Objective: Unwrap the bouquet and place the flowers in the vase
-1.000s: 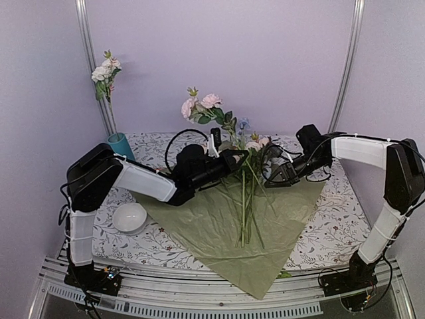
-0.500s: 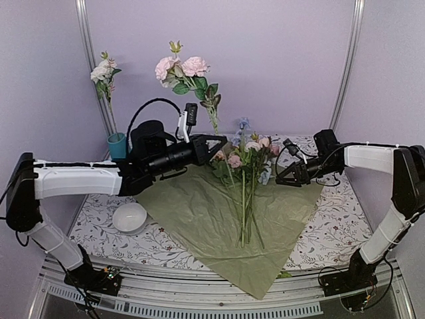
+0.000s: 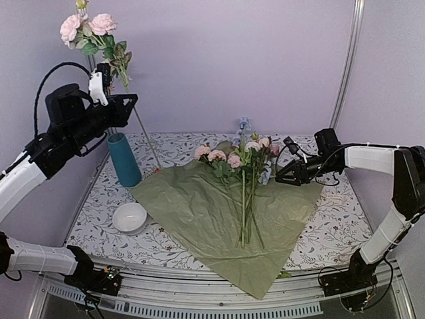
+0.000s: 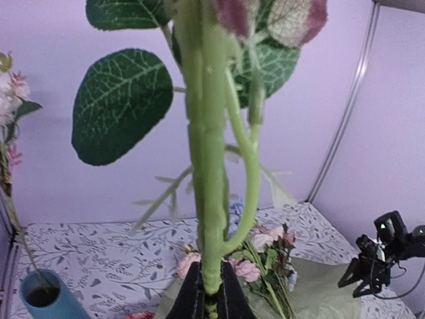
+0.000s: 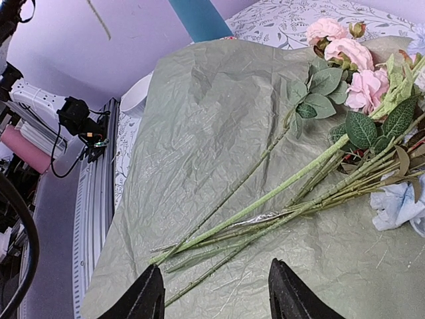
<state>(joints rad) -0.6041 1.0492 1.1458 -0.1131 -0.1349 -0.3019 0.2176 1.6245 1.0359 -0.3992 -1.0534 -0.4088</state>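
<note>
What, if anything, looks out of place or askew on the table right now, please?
The olive-green sheet lies askew, one corner drooping over the table's near edge. Also, the pink flower stem gripped in the left pincer slants, its lower end hanging beside the teal vase, not above its mouth.

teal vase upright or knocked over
Upright: the tall teal-blue cylinder vase stands on its base on the flower-patterned table, open mouth facing up.

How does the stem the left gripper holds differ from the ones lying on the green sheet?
The held stem stands upright, high up, clamped in the left gripper; the stems on the green sheet lie flat and loose. It is one stem; they are a bunch. Both carry pink blooms and green leaves.
</note>
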